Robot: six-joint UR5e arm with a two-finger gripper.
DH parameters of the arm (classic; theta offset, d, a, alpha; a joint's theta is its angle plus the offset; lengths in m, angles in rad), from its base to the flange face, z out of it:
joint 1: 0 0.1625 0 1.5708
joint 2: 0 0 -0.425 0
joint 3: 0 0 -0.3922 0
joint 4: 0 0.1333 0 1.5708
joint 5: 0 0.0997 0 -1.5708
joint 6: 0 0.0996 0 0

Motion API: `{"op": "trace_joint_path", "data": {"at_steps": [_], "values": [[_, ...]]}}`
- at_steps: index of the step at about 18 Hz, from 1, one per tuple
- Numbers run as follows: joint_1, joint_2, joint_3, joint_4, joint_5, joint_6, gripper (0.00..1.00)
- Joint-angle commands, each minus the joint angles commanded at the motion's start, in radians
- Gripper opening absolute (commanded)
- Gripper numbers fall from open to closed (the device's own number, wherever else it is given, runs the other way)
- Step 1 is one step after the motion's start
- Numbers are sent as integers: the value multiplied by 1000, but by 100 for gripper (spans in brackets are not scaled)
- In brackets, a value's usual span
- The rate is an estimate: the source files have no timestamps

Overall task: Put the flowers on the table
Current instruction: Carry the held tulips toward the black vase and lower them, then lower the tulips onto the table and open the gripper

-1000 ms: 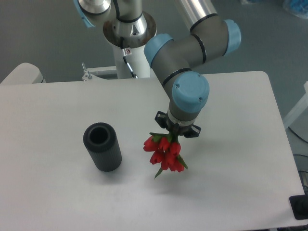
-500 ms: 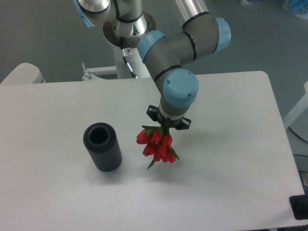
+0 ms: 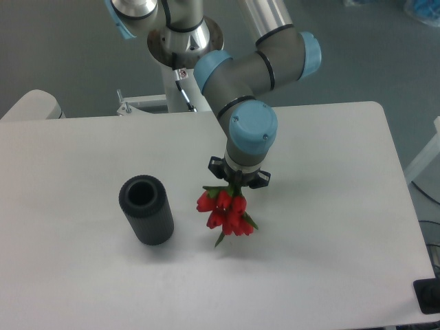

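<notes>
The gripper (image 3: 237,187) was clenched on the flowers (image 3: 225,212), red heads hanging down above the bench (image 3: 330,206), just right of the black cylinder (image 3: 146,210). Carrying step, by my judgement; next: lower, lay flat, release.

1. Light is even, diffuse and fairly bright, apparently from overhead.
2. The white surface (image 3: 330,227) is washed pale, with no hard glare.
3. A faint soft shadow lies just below the claw (image 3: 238,183).
4. The picture is slightly soft and grainy throughout; the far background is dimmer.
</notes>
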Motion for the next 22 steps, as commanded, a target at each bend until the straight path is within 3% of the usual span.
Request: {"op": "trace_joint_path", "data": {"at_steps": [10, 16, 20, 21, 22], "values": [[6, -2, -11, 8, 2, 12, 20], [8, -3, -35, 20, 5, 32, 28], [15, -3, -61, 58, 8, 70, 59], [18, -2, -61, 61, 8, 83, 72], [21, 1, -61, 63, 8, 92, 100]]}}
